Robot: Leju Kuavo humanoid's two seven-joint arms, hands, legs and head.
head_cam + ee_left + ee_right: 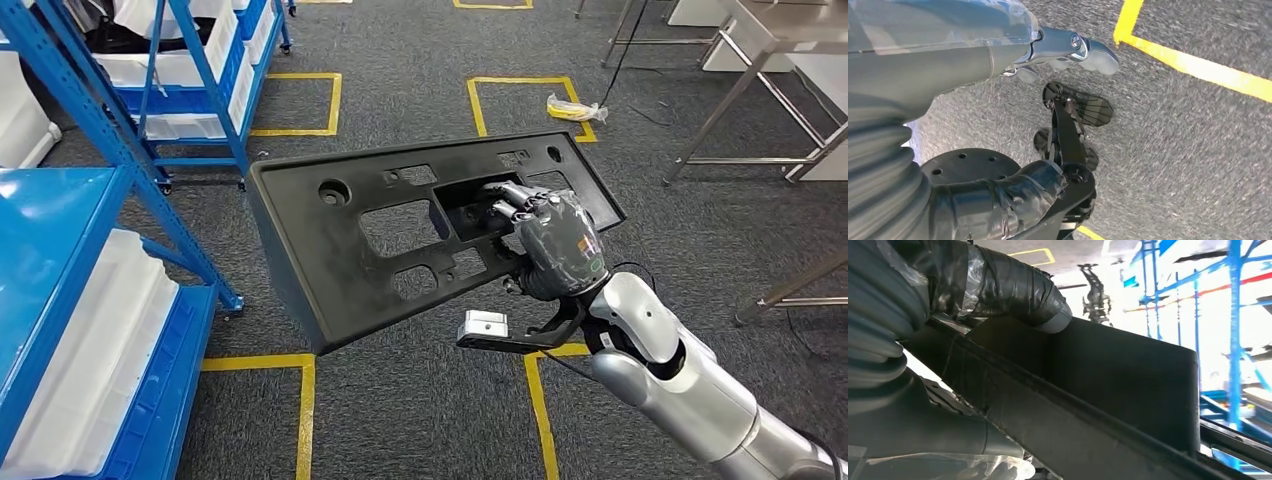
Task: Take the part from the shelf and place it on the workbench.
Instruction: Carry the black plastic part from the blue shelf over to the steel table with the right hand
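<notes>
The part (340, 240) is a long black plastic panel with several cutouts, held tilted above the carpet in the head view. My right hand (555, 240) grips it at its right end, fingers hooked into a central opening. In the right wrist view the taped thumb (1013, 290) presses on the panel's dark wall (1118, 375). My left hand (973, 60) hangs over the grey floor with its fingers apart and nothing in it.
Blue shelving (110, 120) with white bins (90, 350) stands along the left. Metal-framed benches (760, 60) stand at the back right. Yellow tape squares (520, 100) mark the grey carpet, and a crumpled yellow wrapper (575, 108) lies on one.
</notes>
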